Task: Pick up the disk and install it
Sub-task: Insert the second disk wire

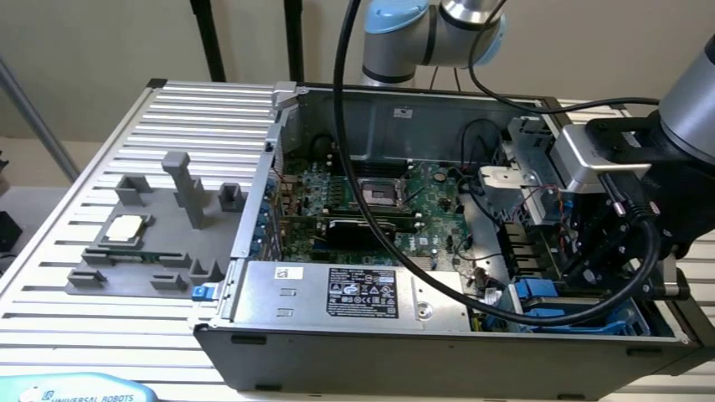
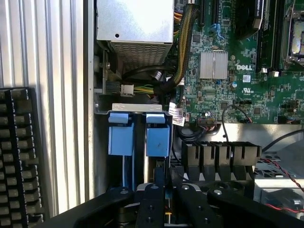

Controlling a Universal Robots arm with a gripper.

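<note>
The disk (image 2: 157, 137) stands on edge in the drive bay at the open computer case's front corner. Its blue carrier bracket faces the wrist camera, and a thin grey edge runs from the bracket back to my gripper (image 2: 166, 192). The black fingers (image 2: 151, 202) sit close together on either side of that edge, shut on the disk. In the exterior view the gripper (image 1: 588, 280) hangs low inside the case at the exterior view's right, just above the blue carriers (image 1: 550, 295).
A second blue carrier (image 2: 121, 137) sits in the slot beside the disk. Close by are the silver power supply (image 1: 335, 293), the green motherboard (image 1: 380, 201), black cables (image 1: 403, 260) and a black connector block (image 2: 221, 154). A grey fixture holding a small square chip (image 1: 123, 228) lies on the slatted table.
</note>
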